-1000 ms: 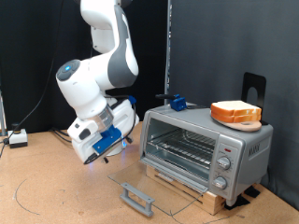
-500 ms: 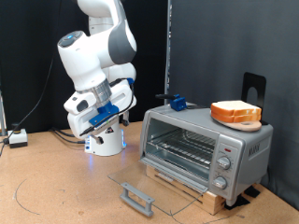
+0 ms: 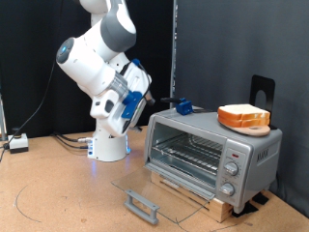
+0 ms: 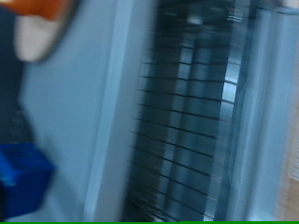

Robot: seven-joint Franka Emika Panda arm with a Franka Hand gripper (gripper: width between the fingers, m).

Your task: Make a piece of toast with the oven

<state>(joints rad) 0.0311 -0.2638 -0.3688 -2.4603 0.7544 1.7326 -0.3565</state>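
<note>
The silver oven (image 3: 214, 150) stands on a wooden base at the exterior view's right. Its glass door lies open and flat, with the grey handle (image 3: 143, 205) at the front and the wire rack (image 3: 189, 151) bare. Two alike slices of toast (image 3: 243, 118) lie stacked on the oven's top. My gripper (image 3: 143, 97) hangs in the air just left of the oven's upper left corner, apart from it, with nothing seen in it. The blurred wrist view shows the rack (image 4: 187, 121) and an edge of the toast (image 4: 37, 28); no fingers show there.
A small blue object (image 3: 181, 104) sits on the oven's top at its left end, and also shows in the wrist view (image 4: 23, 177). A black stand (image 3: 262, 92) rises behind the oven. Cables and a white box (image 3: 17, 143) lie on the brown table at the left.
The arm has lifted from low on the left and swung up and right, bringing the gripper next to the oven's upper left corner. The oven and toast have not moved.
</note>
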